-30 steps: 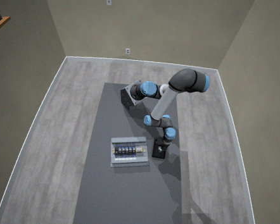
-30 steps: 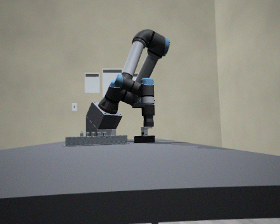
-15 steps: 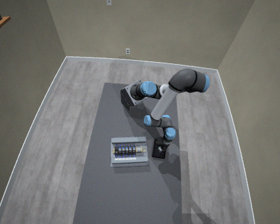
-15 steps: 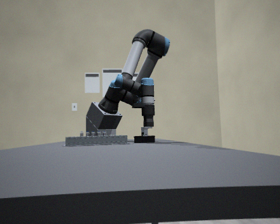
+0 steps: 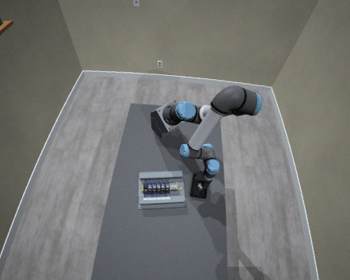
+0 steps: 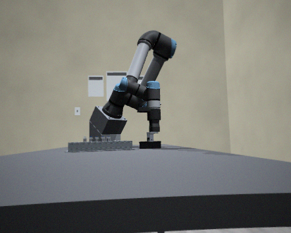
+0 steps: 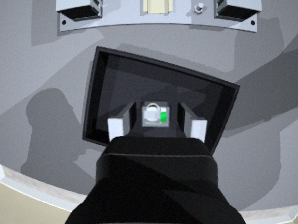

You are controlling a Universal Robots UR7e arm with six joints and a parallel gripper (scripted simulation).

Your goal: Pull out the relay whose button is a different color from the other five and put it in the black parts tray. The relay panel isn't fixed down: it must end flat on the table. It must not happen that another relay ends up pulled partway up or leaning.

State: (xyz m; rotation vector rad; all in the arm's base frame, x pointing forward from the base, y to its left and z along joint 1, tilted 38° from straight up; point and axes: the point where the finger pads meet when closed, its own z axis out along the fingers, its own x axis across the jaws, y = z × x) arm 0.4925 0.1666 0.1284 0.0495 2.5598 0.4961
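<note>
Jaws spread wide, empty, straddling the green-buttoned relay [image 7: 154, 115] lying in the black parts tray [image 7: 107, 76]; small, rigid, light body, best gripped across its flat sides

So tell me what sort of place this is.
Probably a bare robot test room: a single arm mounted on a long grey table, a relay panel beside a black parts tray, plain walls with a power socket.

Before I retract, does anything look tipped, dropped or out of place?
Nothing stands out. The green-button relay sits inside the black parts tray between the open pincer fingers, and the relay panel lies flat on the table.
</note>
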